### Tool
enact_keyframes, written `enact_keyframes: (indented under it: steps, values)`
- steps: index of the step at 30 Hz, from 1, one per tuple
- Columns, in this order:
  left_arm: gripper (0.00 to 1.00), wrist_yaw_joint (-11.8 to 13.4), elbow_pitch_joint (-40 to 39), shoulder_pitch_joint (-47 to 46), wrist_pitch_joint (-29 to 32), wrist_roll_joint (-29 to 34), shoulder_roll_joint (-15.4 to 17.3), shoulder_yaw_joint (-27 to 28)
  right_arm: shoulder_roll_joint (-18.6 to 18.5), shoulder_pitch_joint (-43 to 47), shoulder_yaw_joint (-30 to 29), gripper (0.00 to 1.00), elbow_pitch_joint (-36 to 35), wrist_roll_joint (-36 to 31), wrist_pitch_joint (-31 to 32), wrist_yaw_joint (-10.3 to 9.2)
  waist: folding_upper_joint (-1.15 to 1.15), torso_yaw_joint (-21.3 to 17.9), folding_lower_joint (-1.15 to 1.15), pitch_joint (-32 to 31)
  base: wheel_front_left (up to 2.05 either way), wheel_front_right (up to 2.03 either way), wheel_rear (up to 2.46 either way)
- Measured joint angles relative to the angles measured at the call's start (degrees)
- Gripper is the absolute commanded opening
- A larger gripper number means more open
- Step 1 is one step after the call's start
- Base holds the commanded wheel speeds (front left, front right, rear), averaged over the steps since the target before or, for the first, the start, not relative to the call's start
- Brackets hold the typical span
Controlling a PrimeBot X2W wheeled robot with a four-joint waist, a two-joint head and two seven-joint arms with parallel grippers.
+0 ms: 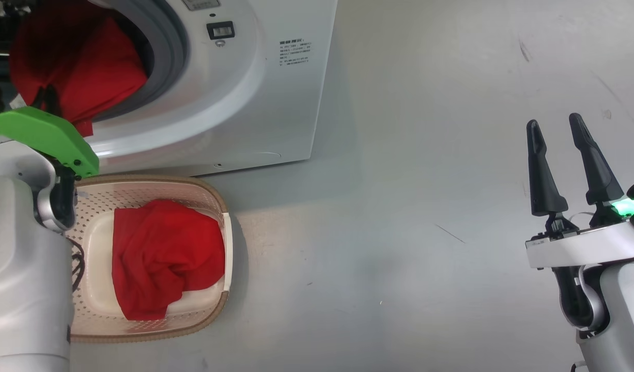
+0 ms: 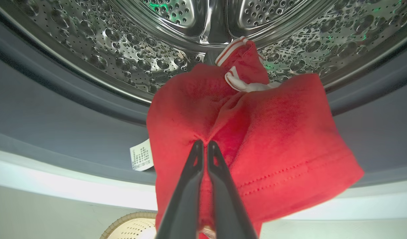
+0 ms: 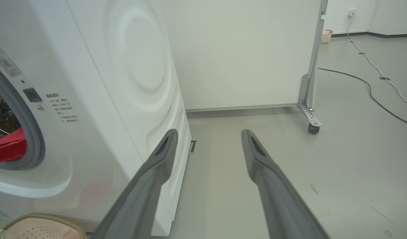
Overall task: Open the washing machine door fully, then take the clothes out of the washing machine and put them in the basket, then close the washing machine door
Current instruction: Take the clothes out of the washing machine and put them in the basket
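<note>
The left gripper [image 2: 205, 143] pinches a centre-frame fold of the soft, probably light red fabric garment [image 2: 283, 132]; the right gripper [image 1: 554, 121] gapes empty.

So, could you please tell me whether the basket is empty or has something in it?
Not empty: one crumpled red garment lies inside the basket, with part of its cream bottom showing beside it.

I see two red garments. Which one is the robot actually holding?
The garment at the machine's mouth, pinched between the shut fingers of the left hand. The machine stands open. The other garment lies loose in the basket.
</note>
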Motion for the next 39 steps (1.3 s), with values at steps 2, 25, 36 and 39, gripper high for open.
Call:
enact_keyframes:
  steps: [2,25,36,39]
  values:
    - [0.0,-0.6,0.0,0.9,-0.7,0.0,-0.2,-0.4,0.1,0.7,0.0,1.0,0.2,0.0,0.0,0.0,0.0,0.3,0.0,-1.0,0.0,0.0,0.0]
    - [0.0,-3.8,-1.1,14.4,-11.9,-0.3,-2.3,0.3,1.0,3.1,-3.3,1.0,1.9,-1.6,0.0,-0.08,0.0,2.2,0.0,-12.0,0.0,0.0,0.0]
    - [0.0,-5.1,-6.2,18.9,-17.7,0.1,-2.4,-0.9,1.7,7.0,-3.5,1.0,2.5,-1.9,0.0,-0.64,0.0,2.5,0.0,-17.3,0.0,0.0,0.0]
    - [0.0,-5.2,-8.3,19.9,-19.3,0.8,-2.6,-1.6,2.0,7.8,-3.3,1.0,2.5,-2.0,0.0,-0.65,0.0,2.6,0.0,-18.3,0.0,0.0,0.0]
